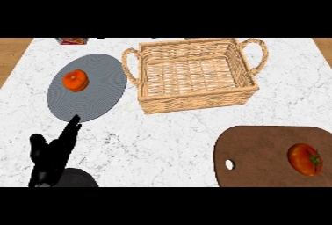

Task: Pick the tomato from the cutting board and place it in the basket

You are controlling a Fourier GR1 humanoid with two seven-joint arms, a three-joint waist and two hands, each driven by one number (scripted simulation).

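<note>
Tomato (304, 159) on brown cutting board (259, 149) at the lower right of a white marble bench (162, 136), seen from the head view: the red fruit lies on its side toward the board's right end, its green stem facing right, so that its stem axis runs roughly across the view; it is slightly taller than wide as seen here. The board's hanging hole sits near its left edge, well apart from the tomato. Behind the board, at centre, stands a woven wicker basket (194, 99) with a looped handle at each end, its bottom bare. To the basket's left lies a round grey plate (97, 101) carrying a small orange-red fruit (75, 80) in its upper left part. At the lower left the left robot hand (53, 154) shows, black, fingers straight and pointing up toward the plate's near rim, thumb apart, nothing in it; whether the fingertips touch the plate cannot be told. The right robot hand does not show. A small red-labelled packet (71, 41) lies at the bench's far left edge, and wooden floor (13, 57) shows past both sides.
</note>
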